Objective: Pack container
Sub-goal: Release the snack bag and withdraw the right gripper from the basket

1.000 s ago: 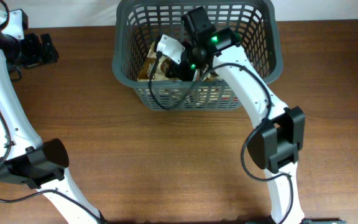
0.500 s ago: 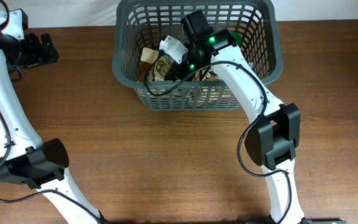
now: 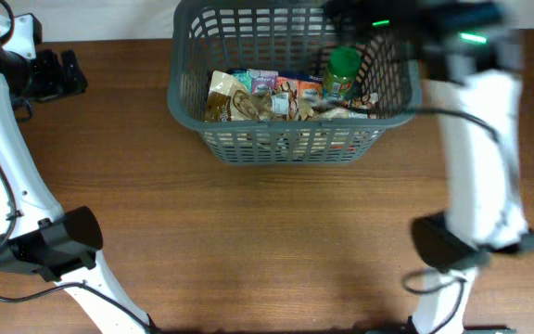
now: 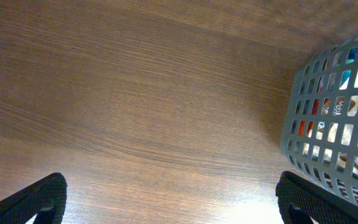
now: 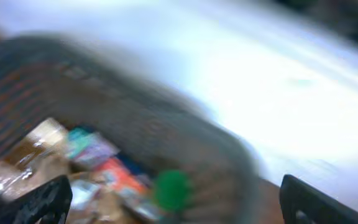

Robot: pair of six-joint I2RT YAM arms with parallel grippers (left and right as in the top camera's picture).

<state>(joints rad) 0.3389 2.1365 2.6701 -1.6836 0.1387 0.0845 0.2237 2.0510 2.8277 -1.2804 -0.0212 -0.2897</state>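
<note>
The container, a dark grey lattice basket, stands at the back middle of the table. Inside lie several snack packets and a green-lidded jar. My right arm is a motion blur above the basket's right rim. In the blurred right wrist view my right gripper is open and empty, looking down over the basket rim at the green lid. My left gripper rests far left, open over bare wood, with the basket corner to its right.
A white wall or backdrop lies behind the basket. Brown wooden table stretches in front of the basket and to both sides. The left arm's white links run along the left edge.
My right gripper has opened, let go inside the basket and swung up and to the right, out of it. The packets and jar now show uncovered. The left arm has not moved.
</note>
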